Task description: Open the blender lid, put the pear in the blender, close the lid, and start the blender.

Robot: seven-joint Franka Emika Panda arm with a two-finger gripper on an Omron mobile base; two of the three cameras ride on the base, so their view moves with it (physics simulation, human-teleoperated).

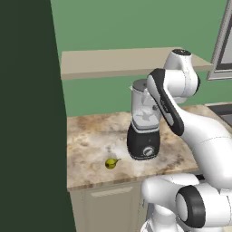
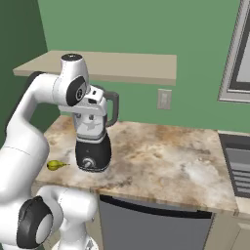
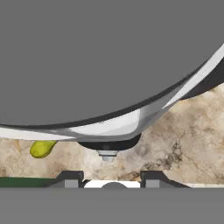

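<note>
Gripper (image 3: 113, 178) in front of blender lid (image 3: 87, 57), jaws open, empty. Pear (image 1: 110, 163) on counter (image 1: 90, 136) beside blender (image 1: 144, 131).

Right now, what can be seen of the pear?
The pear is small, yellow-green and smooth, with a short brown stem. It lies on its side on the marbled counter, in front and to the left of the blender, apart from its black base. Nothing touches it but the counter. In the hand view it shows as a yellow-green blob below the jar's rim, partly cut off by it.
</note>
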